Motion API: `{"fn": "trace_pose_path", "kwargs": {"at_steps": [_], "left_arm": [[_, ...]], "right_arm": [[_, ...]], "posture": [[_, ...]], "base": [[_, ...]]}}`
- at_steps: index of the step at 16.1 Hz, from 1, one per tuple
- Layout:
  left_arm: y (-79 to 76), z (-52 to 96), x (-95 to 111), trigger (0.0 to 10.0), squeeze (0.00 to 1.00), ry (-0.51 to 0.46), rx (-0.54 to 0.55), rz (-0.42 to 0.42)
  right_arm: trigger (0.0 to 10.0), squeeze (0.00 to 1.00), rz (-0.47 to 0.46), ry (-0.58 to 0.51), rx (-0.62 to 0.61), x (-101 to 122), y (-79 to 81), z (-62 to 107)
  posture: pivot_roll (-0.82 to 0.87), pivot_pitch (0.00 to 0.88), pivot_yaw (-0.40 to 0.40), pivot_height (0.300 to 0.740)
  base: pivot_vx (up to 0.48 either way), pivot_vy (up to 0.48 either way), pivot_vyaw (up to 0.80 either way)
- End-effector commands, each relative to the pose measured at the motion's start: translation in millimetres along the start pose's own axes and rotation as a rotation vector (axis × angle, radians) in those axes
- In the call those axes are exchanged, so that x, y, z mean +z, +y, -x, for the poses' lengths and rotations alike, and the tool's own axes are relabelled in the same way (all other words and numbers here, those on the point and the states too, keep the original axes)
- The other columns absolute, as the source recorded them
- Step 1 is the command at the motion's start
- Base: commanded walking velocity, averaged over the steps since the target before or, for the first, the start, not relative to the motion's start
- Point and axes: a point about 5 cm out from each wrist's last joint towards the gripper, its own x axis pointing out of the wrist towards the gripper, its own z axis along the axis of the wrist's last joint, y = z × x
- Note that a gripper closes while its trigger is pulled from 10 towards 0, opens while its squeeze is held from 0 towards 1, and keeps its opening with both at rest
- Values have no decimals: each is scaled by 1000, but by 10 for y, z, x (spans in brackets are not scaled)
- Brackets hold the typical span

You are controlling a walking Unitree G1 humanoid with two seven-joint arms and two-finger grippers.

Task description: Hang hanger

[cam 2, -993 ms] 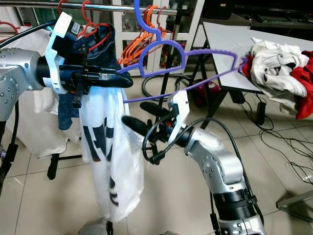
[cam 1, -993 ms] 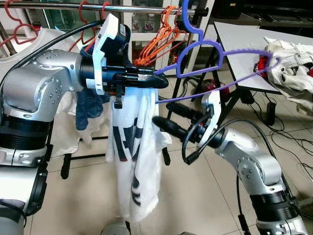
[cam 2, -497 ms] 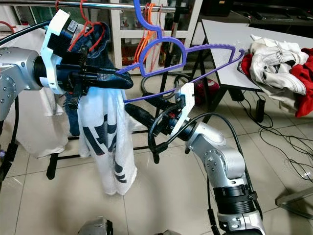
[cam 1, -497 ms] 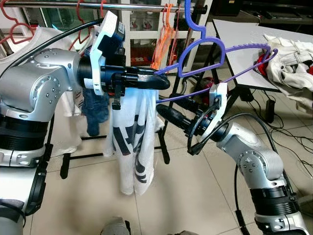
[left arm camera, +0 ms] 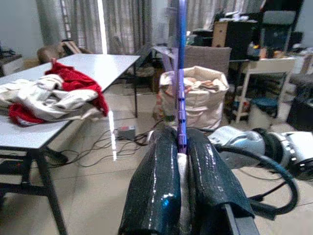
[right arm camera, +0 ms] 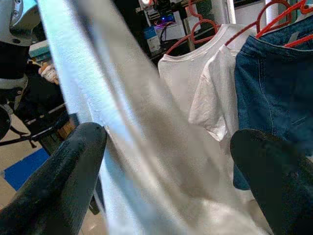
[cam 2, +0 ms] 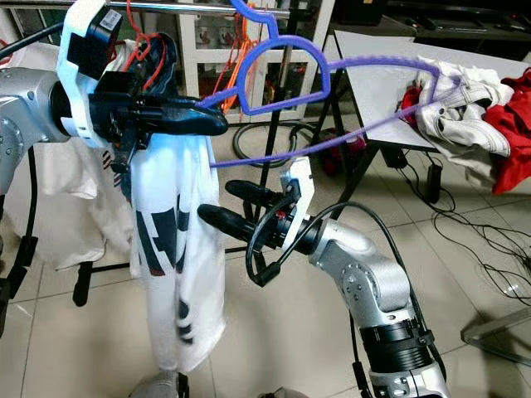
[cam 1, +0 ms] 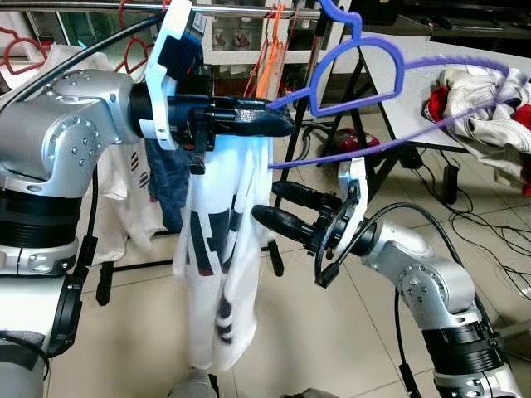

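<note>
The purple hanger (cam 1: 390,79) is up high in front of the clothes rail (cam 1: 91,7), tilted so its far arm stretches out over the white table (cam 2: 373,70), and its hook pokes up near the rail by the orange hangers (cam 1: 267,50). A white T-shirt with black print (cam 1: 220,249) droops off the hanger's near end and hangs almost to the tiled floor (cam 1: 332,348). The left gripper (cam 1: 278,123) is clamped tight on that near end of the hanger, shirt fabric pinched in with it; the left wrist view shows the purple bar squeezed between the two black fingers (left arm camera: 156,186). The right gripper (cam 1: 264,204) sits lower, just beside the hanging shirt, fingers spread wide apart and holding nothing, with the cloth running between them in the right wrist view. Behind the left arm, a pair of jeans (cam 1: 170,178) and a white tee (right arm camera: 195,93) hang on red hangers (cam 1: 133,46). On the table there's a heap of white and red clothes (cam 2: 473,116), and cables (cam 2: 477,249) trail on the floor under it.
</note>
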Motion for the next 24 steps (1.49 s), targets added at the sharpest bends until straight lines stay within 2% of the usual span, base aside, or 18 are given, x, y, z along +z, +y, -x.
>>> {"fn": "trace_pose_path", "kwargs": {"at_steps": [1,5,8,11,13,15,20,21,24], "left_arm": [[-66,-7,127,0,0,-19,-44,-40],[-114,26,132,0,0,-12,-83,-34],[-73,72,130,0,0,-2,-55,-33],[-78,87,145,0,0,-5,-67,-34],[-93,83,153,0,0,-9,-80,-31],[-115,56,146,0,0,-7,-96,-29],[-127,7,128,0,0,-9,-110,-23],[-129,2,128,0,0,-11,-114,-22],[-129,-6,131,0,0,-13,-118,-20]], "right_arm": [[10000,0,24,-8,-26,29,-27,22],[10000,0,-27,-70,14,136,1,59],[10000,0,-97,-91,89,202,64,187],[10000,0,-107,-94,119,266,84,269],[10000,0,-92,-105,80,288,46,260],[10000,0,-75,-99,47,271,25,173],[10000,0,-52,-100,39,248,37,38],[10000,1000,-49,-111,29,259,26,29],[10000,1000,-55,-122,31,278,17,22]], "posture": [[-5,63,-107,740],[-8,71,-111,740],[-8,71,-114,740],[-10,69,-110,740],[-10,67,-110,740],[-9,67,-109,740],[-5,62,-113,740],[-5,62,-113,740],[-7,64,-114,740]], "base": [[0,0,0],[0,0,0],[0,0,0],[0,0,0],[0,0,0],[0,0,0],[0,0,0],[0,0,0],[0,0,0]]}}
